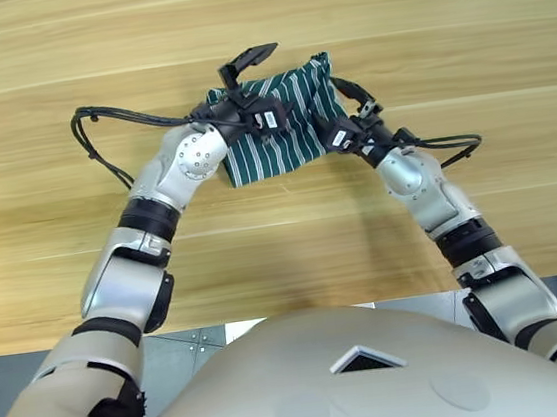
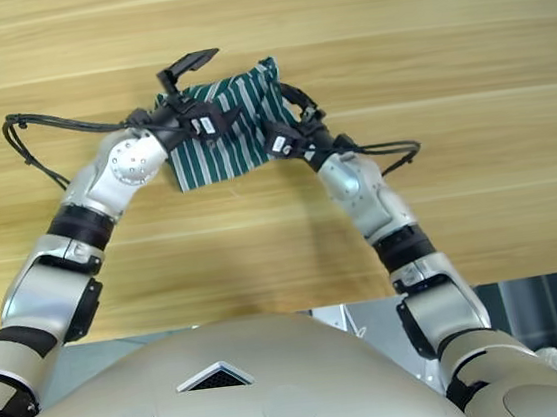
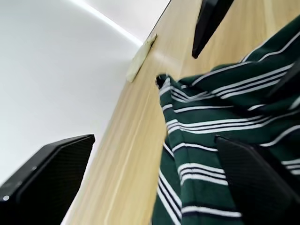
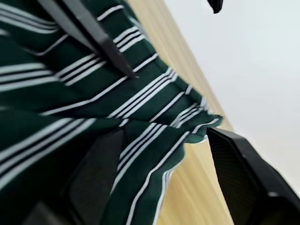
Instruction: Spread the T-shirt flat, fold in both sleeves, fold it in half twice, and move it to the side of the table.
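**Both grippers open at the folded T-shirt**

You have the T-shirt (image 1: 275, 157) lying on the table (image 1: 439, 29) as a small, roughly square bundle, dark green with thin white stripes. It sits straight ahead of the robot, with bare wood on all sides. Its far right corner is bunched into a little peak; the near edge lies fairly straight.

Your left gripper (image 1: 268, 85) is at the shirt's far left corner with its jaws spread wide. One finger sticks up and away, clear of the cloth, while the other sits low over the stripes. From the left wrist, one finger (image 3: 47, 173) hangs off the fabric against the wood and pale background, and the other (image 3: 255, 183) lies over the shirt — nothing is pinched between them.

Your right gripper (image 1: 340, 111) is at the shirt's right edge, also spread. In the right wrist view the outer finger (image 4: 243, 183) stands just past the shirt's hem and the inner one (image 4: 93, 178) is over the striped cloth, so the hem runs between the two without being clamped.

A black cable (image 1: 99, 138) loops out from the left wrist, and another (image 1: 447, 144) from the right.
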